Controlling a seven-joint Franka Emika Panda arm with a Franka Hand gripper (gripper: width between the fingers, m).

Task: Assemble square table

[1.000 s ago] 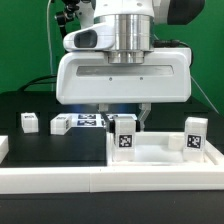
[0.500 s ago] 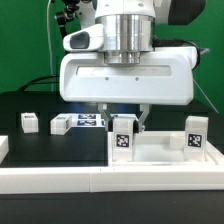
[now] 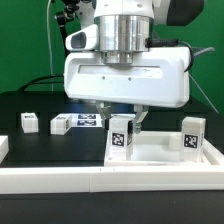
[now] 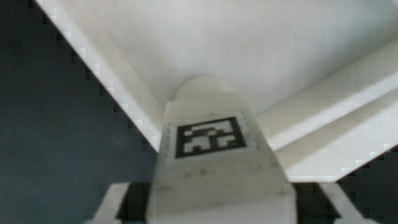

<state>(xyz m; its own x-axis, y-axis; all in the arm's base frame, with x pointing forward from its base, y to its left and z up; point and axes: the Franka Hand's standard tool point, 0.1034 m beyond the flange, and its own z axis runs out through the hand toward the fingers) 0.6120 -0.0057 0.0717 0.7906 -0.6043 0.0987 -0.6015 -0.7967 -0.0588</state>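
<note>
1. A loose leg (image 3: 29,121) and a second loose leg (image 3: 60,124) lie at the exterior view's left, with the marker board (image 3: 90,121) beside them.
2. The arm's white housing (image 3: 125,75) hides what lies behind the square slab (image 3: 160,157), at the exterior view's right.
3. Two tagged legs stand there: the middle leg (image 3: 122,137) and the right leg (image 3: 192,135).
4. The fingers (image 4: 121,205) flank the middle leg and clamp it.
5. Black worktop (image 3: 40,145), green backdrop (image 3: 20,40).

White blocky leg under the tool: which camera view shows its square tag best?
The wrist view: the white blocky plastic leg fills the middle, its black-and-white square tag large and clear. The exterior view shows this leg small, upright on the white rimmed square slab, tag tiny, its top close under the tool.
</note>
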